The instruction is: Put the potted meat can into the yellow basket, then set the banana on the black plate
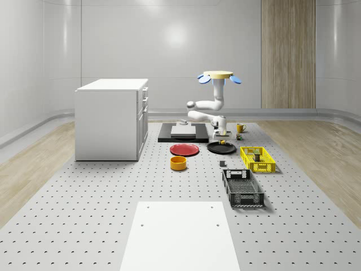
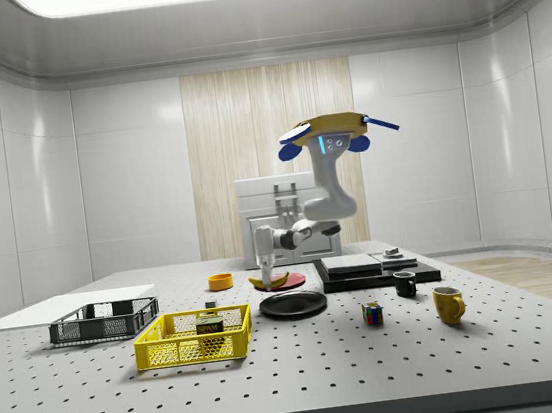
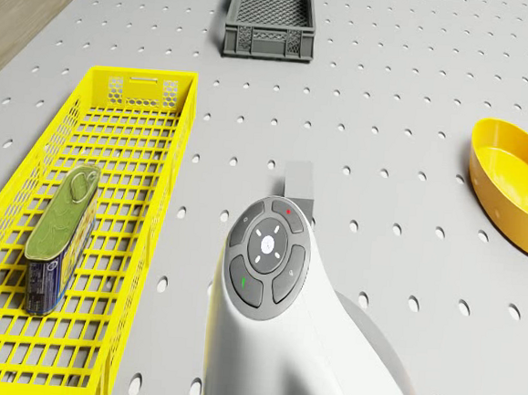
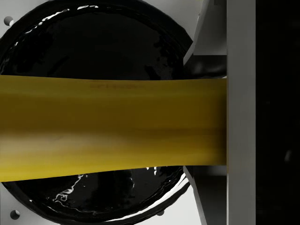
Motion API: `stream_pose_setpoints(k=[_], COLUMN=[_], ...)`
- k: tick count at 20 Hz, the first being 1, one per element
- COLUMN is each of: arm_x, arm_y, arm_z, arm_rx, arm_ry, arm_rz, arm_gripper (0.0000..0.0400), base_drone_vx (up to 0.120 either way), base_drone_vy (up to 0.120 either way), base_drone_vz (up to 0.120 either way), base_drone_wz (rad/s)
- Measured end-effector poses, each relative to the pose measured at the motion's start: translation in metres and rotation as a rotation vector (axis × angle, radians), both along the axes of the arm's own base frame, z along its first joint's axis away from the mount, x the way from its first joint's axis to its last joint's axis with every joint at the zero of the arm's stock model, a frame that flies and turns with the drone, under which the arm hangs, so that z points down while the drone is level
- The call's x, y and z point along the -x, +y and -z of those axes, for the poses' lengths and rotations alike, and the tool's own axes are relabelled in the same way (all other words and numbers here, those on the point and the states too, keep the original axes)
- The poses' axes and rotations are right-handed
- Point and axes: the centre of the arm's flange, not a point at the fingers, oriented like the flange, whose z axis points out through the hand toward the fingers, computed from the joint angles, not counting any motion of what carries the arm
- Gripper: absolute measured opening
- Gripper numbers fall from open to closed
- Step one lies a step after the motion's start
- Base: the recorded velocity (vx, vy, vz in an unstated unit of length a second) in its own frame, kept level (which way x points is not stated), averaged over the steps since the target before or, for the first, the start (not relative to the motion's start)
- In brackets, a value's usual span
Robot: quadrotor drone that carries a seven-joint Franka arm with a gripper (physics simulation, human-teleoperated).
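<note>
The potted meat can stands upright inside the yellow basket, also seen from the side as the can in the basket. My drone hovers over the far part of the table, its arm reaching down. The gripper is shut on the banana and holds it just above the black plate. In the wrist view the banana crosses the plate, with one finger against its end.
A red plate and an orange bowl sit beside the black plate. A dark crate lies nearer the camera than the basket. A mug, a colour cube, a black slab and a white cabinet stand around.
</note>
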Motion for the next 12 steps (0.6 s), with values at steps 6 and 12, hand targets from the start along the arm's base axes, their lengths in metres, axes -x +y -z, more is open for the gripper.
stream_pose_setpoints(k=[6,12], arm_x=[0.0,0.0], arm_y=[0.0,0.0], arm_z=[0.0,0.0], arm_rx=[0.0,0.0], arm_ry=[0.0,0.0], arm_rz=[0.0,0.0], arm_gripper=[0.0193,0.0193], base_drone_vx=[-0.12,-0.12], base_drone_vy=[0.0,0.0], base_drone_vz=[-0.053,0.0], base_drone_wz=[0.0,0.0])
